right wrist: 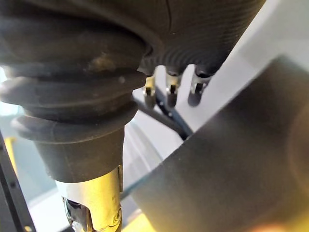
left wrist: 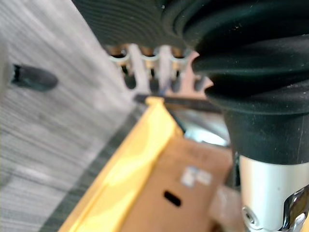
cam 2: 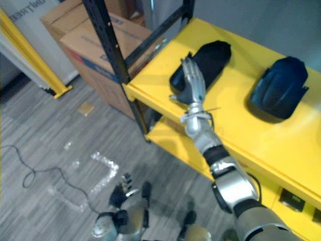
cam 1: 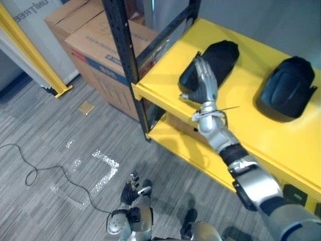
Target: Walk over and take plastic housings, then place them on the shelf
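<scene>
Right hand (cam 1: 204,83): fingers straight, flat, gripping nothing, over near end of black moulded plastic housing (cam 1: 220,57) on yellow metal shelf (cam 1: 165,70); contact unclear. Second black housing (cam 1: 288,85) farther right, well apart. Left hand (cam 1: 131,190) low over grey carpet floor (cam 1: 50,130), fingers relaxed, empty.

Judged: both housings placed, task near done.

Right wrist view: dark housing surface close beneath fingers. Eye views: brown cardboard boxes (cam 1: 95,40) left of shelf.
</scene>
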### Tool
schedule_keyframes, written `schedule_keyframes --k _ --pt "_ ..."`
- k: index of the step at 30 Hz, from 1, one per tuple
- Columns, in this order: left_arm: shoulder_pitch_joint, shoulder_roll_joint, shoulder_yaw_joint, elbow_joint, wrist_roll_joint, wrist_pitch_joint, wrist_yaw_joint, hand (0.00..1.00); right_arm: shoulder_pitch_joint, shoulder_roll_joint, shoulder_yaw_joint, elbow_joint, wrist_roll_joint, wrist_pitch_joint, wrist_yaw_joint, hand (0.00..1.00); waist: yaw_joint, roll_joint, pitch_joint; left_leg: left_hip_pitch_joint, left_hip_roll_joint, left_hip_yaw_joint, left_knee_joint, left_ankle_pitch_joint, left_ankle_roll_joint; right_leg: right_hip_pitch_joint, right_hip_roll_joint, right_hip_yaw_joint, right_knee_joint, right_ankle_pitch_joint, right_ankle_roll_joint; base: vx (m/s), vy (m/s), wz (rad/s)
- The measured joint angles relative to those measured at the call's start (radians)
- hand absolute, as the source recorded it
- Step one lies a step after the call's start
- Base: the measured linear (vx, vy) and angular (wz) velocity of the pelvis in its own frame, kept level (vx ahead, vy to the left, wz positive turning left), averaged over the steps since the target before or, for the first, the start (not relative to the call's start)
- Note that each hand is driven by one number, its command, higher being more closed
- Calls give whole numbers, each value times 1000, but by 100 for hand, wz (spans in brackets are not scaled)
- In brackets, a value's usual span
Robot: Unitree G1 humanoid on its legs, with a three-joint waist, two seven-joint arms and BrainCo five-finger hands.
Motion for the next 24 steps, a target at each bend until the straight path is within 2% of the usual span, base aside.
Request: schedule_keyframes --k 4,7,14,16,19,24 --pt "-7 -1 -2 -2 -2 0 2 0 -73 -37 29 42 -104 43 -28 0 0 20 15 -4 -1 -2 0 3 2 -11 -3 -1 18 -8 -1 0 0 0" --pt "-18 -1 -7 -7 -4 0 8 0 -120 -64 44 61 -137 72 -65 0 1 37 35 -22 1 -9 0 10 2 -35 -3 -3 41 -16 -3 -22 -9 5" --pt "-38 -1 -31 -35 -35 1 24 0 -207 -113 83 65 -142 153 -113 0 5 51 60 -69 2 -17 0 20 4 -91 -6 -4 70 -25 -4 -6 -11 3" --pt "-46 -1 -38 -36 -41 1 32 0 -223 -127 83 71 -142 159 -139 0 10 59 65 -69 1 -15 0 20 4 -93 -7 -4 70 -25 -4 13 -13 -3" --pt "-61 -2 -41 -42 -42 1 39 0 -240 -135 83 71 -152 158 -218 0 20 62 66 -74 5 -3 1 21 4 -107 -5 8 73 -27 -7 24 -29 -10" --pt "-65 -2 -46 -52 -43 1 44 0 -242 -135 81 52 -151 149 -285 0 21 62 66 -67 10 2 1 21 4 -107 -2 15 79 -32 -16 26 -33 -5"
